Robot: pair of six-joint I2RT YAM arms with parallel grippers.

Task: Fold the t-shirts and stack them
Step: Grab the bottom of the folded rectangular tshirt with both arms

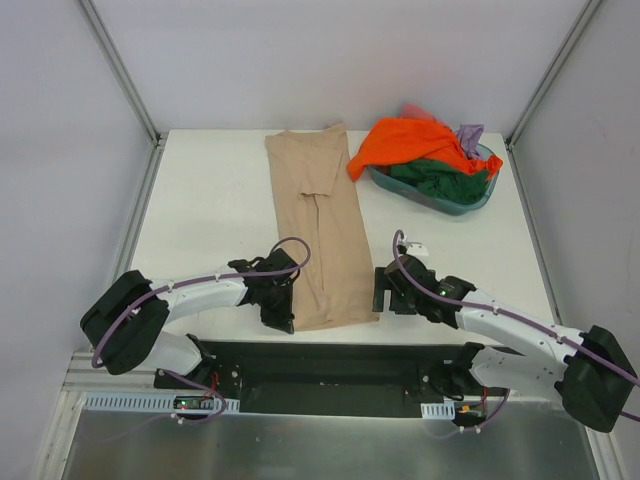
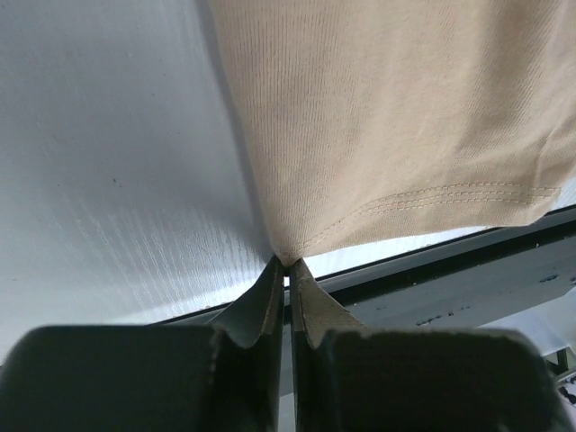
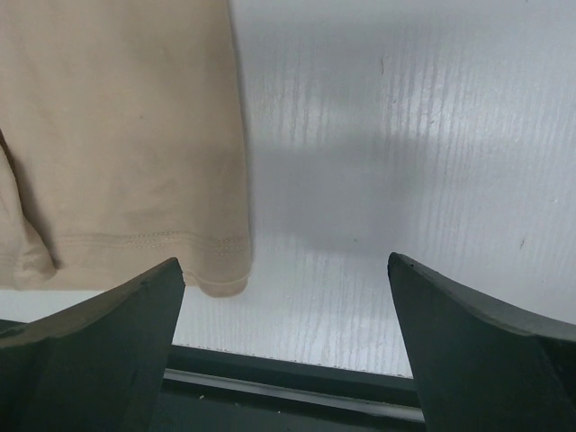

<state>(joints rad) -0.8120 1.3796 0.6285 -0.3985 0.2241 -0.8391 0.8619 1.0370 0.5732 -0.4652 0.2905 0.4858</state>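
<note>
**Left corner pinched, right corner open: match the grips before lifting**

Left tool point(image 2: 288, 263): jaws pressed together on the near-left hem corner of the tan t-shirt point(image 2: 387, 117). Only the very tip of the cloth sits between the fingertips, so it's a thin bite. Right tool point(image 3: 286, 270): jaws wide, nothing in them, over bare worktop point(image 3: 387, 135). The near-right hem corner lies just inside its left finger, not centred in the gap.

The tan shirt lies flat and lengthwise down the middle of the worktop, narrowed to a long strip w/ the hem at the near edge. The others, an orange shirt point(image 1: 410, 145), a green shirt point(image 1: 435, 180) and a bit of lilac shirt point(image 1: 470, 133), are heaped in and over the teal basin point(image 1: 484, 198) at the far right, the orange one hanging out almost to the strip.

Step in hand, as I read it: take both hem corners, then carry the hem toward the far end for a crosswise fold. To do it well:

- Shift the right tool toward the cloth so the corner sits mid-gap. Then lower it and close on all layers, past the stitch line if poss.
- Left bite looks shallow, so lift slowly and watch for slip.
- Raise both sides level & together, keeping the hem taut btwn them, no skew.
- Lay it down w/ edges lined up, then release.
</note>
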